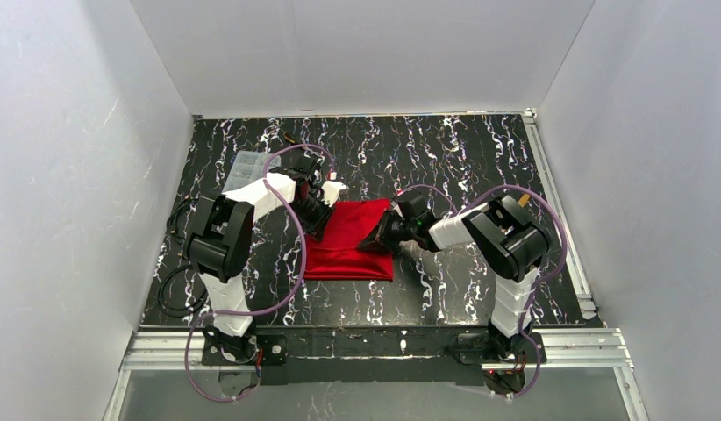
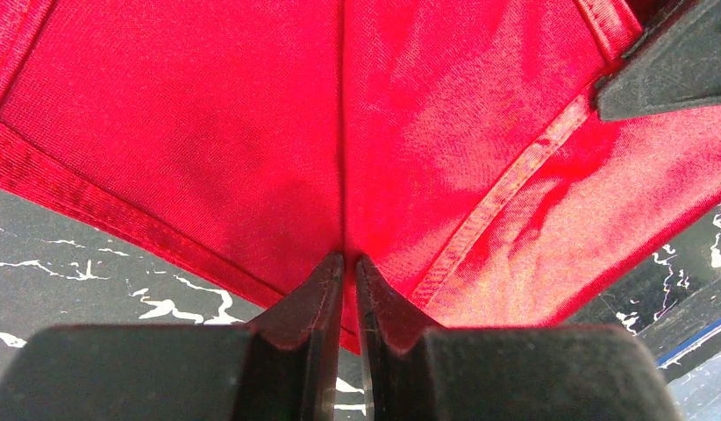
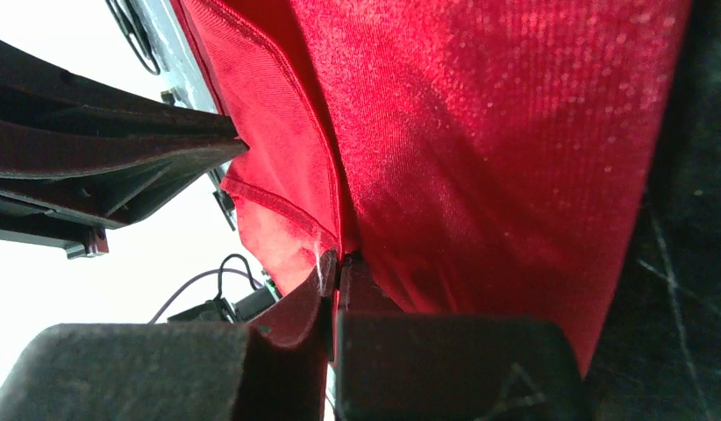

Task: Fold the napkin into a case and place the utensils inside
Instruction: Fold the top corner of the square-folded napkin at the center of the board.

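The red napkin (image 1: 344, 250) lies mid-table as a broad folded sheet, not a narrow case, with its far part raised between the two grippers. My left gripper (image 1: 324, 210) is at its left edge. In the left wrist view it (image 2: 349, 260) is shut on a pinched ridge of the cloth (image 2: 208, 132). My right gripper (image 1: 385, 233) is at the napkin's right edge. In the right wrist view it (image 3: 338, 265) is shut on a hemmed edge of the cloth (image 3: 497, 132). The utensils are out of view.
A clear plastic compartment box (image 1: 243, 168) stands at the back left of the black marbled table (image 1: 462, 158). Black cables (image 1: 174, 294) coil by the left arm's base. White walls enclose the table on three sides, and a metal rail (image 1: 559, 210) runs along its right edge.
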`<state>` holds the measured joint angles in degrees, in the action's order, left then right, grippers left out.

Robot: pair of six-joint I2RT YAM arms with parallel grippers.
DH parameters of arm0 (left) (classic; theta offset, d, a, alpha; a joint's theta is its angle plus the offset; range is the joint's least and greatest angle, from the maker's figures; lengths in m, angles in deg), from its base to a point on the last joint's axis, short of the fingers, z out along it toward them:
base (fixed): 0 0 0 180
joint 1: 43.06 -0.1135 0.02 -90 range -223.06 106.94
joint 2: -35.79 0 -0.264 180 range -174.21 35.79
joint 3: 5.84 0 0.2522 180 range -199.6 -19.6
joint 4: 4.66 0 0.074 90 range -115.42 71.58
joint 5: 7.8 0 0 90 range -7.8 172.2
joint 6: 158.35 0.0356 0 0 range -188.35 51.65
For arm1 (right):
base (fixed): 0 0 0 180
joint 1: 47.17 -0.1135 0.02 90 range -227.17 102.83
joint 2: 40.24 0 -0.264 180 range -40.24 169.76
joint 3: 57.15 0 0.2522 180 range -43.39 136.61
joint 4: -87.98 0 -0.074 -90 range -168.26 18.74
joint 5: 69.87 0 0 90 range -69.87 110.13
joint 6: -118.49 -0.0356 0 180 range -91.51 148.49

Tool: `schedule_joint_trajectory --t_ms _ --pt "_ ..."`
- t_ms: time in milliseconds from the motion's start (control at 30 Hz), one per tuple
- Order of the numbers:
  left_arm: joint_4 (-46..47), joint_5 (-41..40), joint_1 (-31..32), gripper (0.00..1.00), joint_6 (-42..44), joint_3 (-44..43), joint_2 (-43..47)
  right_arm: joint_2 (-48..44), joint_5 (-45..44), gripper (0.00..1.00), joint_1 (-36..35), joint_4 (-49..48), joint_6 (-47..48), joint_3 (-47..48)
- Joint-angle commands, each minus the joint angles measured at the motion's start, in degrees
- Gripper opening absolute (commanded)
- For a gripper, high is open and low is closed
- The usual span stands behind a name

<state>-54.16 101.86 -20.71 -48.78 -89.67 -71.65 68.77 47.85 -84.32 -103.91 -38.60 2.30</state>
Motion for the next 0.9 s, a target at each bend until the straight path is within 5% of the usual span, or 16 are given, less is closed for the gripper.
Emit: schedule_joint_trajectory --t_ms 0,367,867 --pt "-1.86 -0.76 0.16 0.1 0.69 1.36 1.63 -1.98 -2.02 0.01 0.04 -0.05 -0.5 -0.6" --pt "-5.55 -2.23 -1.38 0.26 -2.68 -6.09 5.19 -11.99 -2.07 0.01 -0.46 8.01 3.22 -0.2" --pt "-6.44 -0.12 -1.86 0.25 -2.16 -4.89 6.83 -20.14 -3.96 0.01 -0.67 25.17 11.62 0.57"
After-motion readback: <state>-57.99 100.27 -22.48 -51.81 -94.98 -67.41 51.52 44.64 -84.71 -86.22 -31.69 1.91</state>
